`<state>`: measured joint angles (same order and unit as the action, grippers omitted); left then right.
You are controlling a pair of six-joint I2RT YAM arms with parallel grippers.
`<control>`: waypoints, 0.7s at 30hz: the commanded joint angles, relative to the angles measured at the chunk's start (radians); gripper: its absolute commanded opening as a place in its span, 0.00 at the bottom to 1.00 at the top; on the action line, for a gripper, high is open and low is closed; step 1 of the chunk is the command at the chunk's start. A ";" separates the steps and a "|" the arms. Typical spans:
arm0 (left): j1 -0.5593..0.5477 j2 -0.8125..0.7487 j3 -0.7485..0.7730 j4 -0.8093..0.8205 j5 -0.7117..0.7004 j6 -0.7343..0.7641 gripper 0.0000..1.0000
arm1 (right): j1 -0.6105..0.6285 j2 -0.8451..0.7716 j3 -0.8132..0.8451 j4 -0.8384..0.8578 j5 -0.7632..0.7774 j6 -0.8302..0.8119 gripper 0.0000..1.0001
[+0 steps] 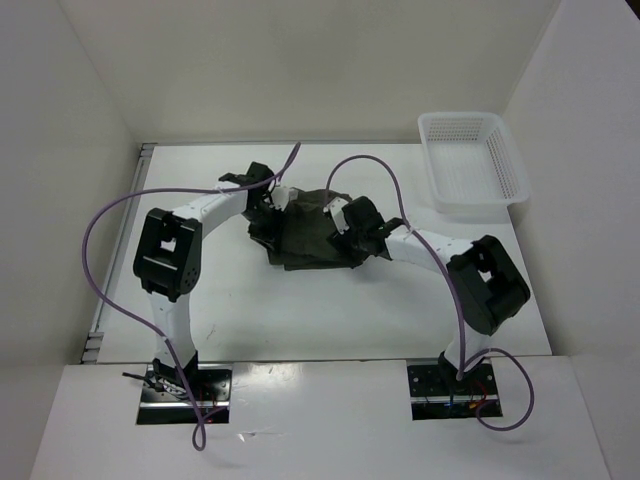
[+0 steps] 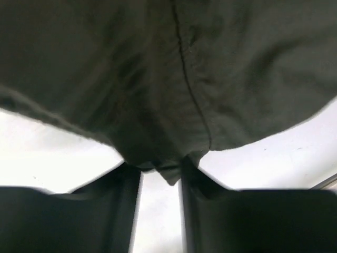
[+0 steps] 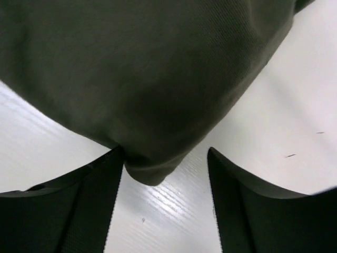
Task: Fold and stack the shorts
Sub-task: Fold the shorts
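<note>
Shorts [image 2: 158,79] cut off at the top edge of both wrist views.

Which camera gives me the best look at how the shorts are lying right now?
Top external: it alone shows the whole shorts, crumpled in a heap. The left wrist view gives only a close-up seam and a bunched fold; the right wrist view shows only one rounded fabric corner.

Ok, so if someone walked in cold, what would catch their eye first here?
The dark olive shorts, crumpled in the middle of the table, with the left claw and right claw reaching into them from either side. Next, the white mesh basket at the far right corner, holding nothing.
</note>
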<state>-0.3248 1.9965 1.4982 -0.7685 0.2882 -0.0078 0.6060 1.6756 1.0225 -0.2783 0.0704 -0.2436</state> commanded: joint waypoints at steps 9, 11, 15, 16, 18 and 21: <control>0.036 -0.108 0.006 0.008 0.129 0.008 0.00 | -0.026 0.059 0.007 0.050 -0.107 0.038 0.42; 0.047 -0.155 0.048 -0.093 0.155 0.008 0.00 | -0.026 0.049 0.007 0.050 -0.107 0.050 0.41; 0.037 -0.188 -0.062 -0.163 0.166 0.008 0.00 | -0.026 0.038 -0.013 0.050 -0.118 0.061 0.41; 0.036 -0.188 -0.111 -0.131 0.143 0.008 0.00 | -0.026 0.038 -0.013 0.050 -0.118 0.061 0.41; 0.036 -0.148 -0.212 -0.077 0.093 0.008 0.13 | -0.026 0.048 -0.013 0.050 -0.127 0.070 0.41; 0.036 -0.090 -0.256 -0.032 0.083 0.008 0.28 | -0.026 0.058 0.011 0.050 -0.136 0.070 0.43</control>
<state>-0.2890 1.8381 1.2961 -0.8108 0.3908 -0.0021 0.5819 1.7241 1.0206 -0.2615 -0.0422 -0.1909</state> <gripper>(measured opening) 0.256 0.420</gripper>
